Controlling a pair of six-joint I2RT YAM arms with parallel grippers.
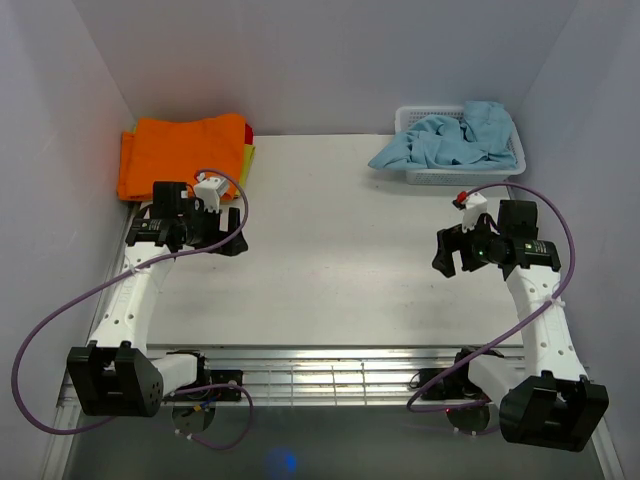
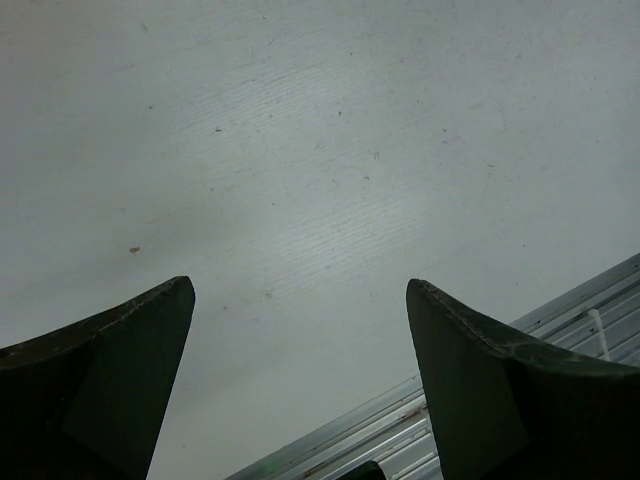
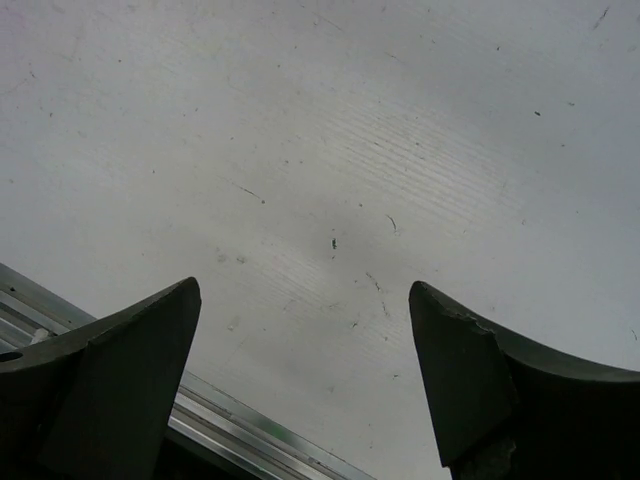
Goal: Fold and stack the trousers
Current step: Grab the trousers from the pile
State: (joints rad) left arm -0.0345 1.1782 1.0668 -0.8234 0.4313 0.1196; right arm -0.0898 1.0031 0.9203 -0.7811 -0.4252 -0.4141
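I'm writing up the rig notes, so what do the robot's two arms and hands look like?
The left arm and right arm have white links with black joint housings, each trailed by a looping purple cable. The left hand and right hand have two dark, wedge-shaped fingers.

Sky-blue trousers [image 1: 455, 140]: soft, thin, crumpled cloth. Their basket [image 1: 440, 178]: white plastic lattice. The table [image 1: 330, 230] is matt white, finely scratched and speckled. The rail [image 1: 330, 372] along its near edge is ribbed, shiny metal. The orange garment [image 1: 180, 155] is smooth cloth. The left gripper [image 2: 300, 300] is dark matt plastic.
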